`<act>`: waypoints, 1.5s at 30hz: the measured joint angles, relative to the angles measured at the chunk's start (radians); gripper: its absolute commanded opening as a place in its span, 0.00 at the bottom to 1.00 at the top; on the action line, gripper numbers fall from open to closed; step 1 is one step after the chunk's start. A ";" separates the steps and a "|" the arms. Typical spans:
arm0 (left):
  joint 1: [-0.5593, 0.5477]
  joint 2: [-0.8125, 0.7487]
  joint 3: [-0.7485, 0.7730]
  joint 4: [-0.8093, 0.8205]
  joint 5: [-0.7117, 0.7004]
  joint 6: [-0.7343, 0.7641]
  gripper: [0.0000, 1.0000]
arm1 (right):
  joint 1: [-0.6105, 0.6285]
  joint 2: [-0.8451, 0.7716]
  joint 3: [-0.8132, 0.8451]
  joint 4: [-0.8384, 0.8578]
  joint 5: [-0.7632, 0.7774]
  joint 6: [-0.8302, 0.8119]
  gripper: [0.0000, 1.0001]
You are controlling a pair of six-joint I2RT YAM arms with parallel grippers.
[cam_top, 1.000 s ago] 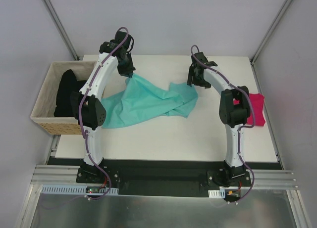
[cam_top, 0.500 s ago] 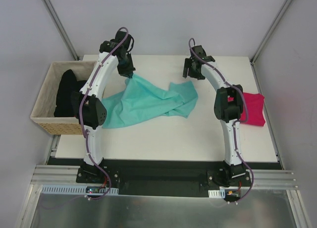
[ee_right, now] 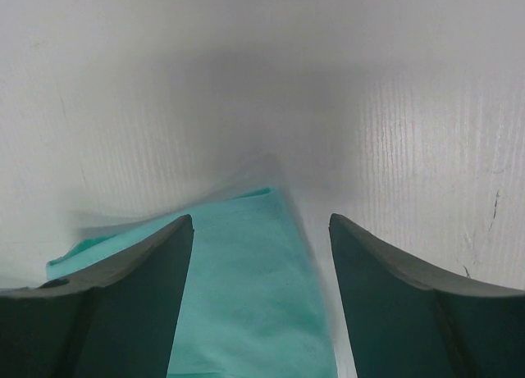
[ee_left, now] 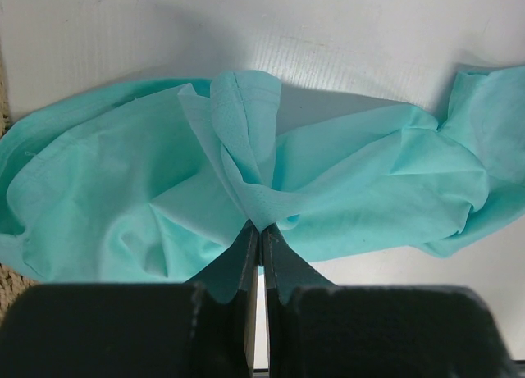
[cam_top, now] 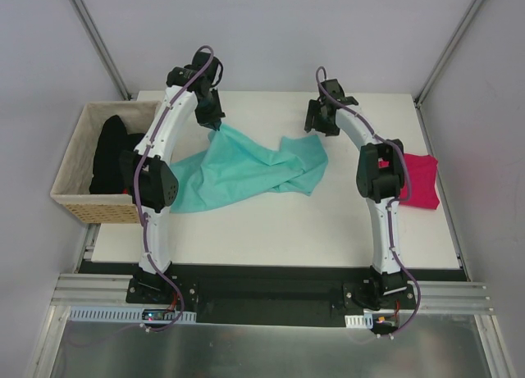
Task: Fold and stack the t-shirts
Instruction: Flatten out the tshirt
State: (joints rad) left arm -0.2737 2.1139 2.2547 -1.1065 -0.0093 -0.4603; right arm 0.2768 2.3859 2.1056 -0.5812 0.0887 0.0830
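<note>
Arches left arm [cam_top: 162, 136] and right arm [cam_top: 379, 199] forward from bases at 6 o'clock. Clamps left gripper [cam_top: 215, 124] tight on a fold of the teal-green t-shirt [ee_left: 353, 169] at 11 o'clock. Holds right gripper [ee_right: 261, 222] at 1 o'clock, pointed down, jaws spread wide.

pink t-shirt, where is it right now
In the top view, the pink t-shirt lies at the right edge of the table, partly behind the right arm.

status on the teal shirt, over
Left claw shut on teal shirt, pinching a bunched fold. Right claw open over the shirt's far corner, nothing gripped. Nothing blocking either claw.
</note>
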 measured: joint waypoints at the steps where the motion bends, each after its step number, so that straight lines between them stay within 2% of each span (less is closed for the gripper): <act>1: 0.000 0.002 0.000 0.000 0.000 0.000 0.00 | 0.000 0.000 -0.002 0.004 -0.002 0.003 0.70; 7: 0.000 0.013 0.002 -0.002 0.000 -0.001 0.00 | -0.006 0.002 -0.009 0.020 -0.040 0.022 0.63; 17: 0.000 0.019 0.021 -0.016 0.000 -0.010 0.00 | -0.036 0.036 -0.009 0.039 -0.128 0.071 0.61; 21: 0.000 0.027 0.030 -0.021 0.000 -0.019 0.00 | -0.048 0.042 -0.009 0.054 -0.165 0.097 0.53; 24: 0.001 0.027 0.030 -0.029 0.000 -0.023 0.00 | -0.055 0.047 -0.008 0.066 -0.188 0.115 0.37; 25: 0.001 0.027 0.030 -0.031 0.000 -0.024 0.00 | -0.056 0.050 -0.008 0.069 -0.194 0.119 0.23; 28: 0.001 0.027 0.030 -0.037 -0.001 -0.028 0.00 | -0.059 0.063 0.000 0.073 -0.213 0.138 0.01; 39: 0.001 0.029 0.058 -0.044 -0.001 -0.032 0.00 | -0.083 0.067 0.001 0.075 -0.231 0.148 0.01; 45: 0.001 0.029 0.070 -0.043 -0.001 -0.031 0.00 | -0.114 0.016 0.001 0.064 -0.220 0.132 0.01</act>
State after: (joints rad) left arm -0.2729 2.1433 2.3245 -1.1492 -0.0105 -0.4915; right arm 0.1623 2.4016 2.1063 -0.5167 -0.1310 0.2150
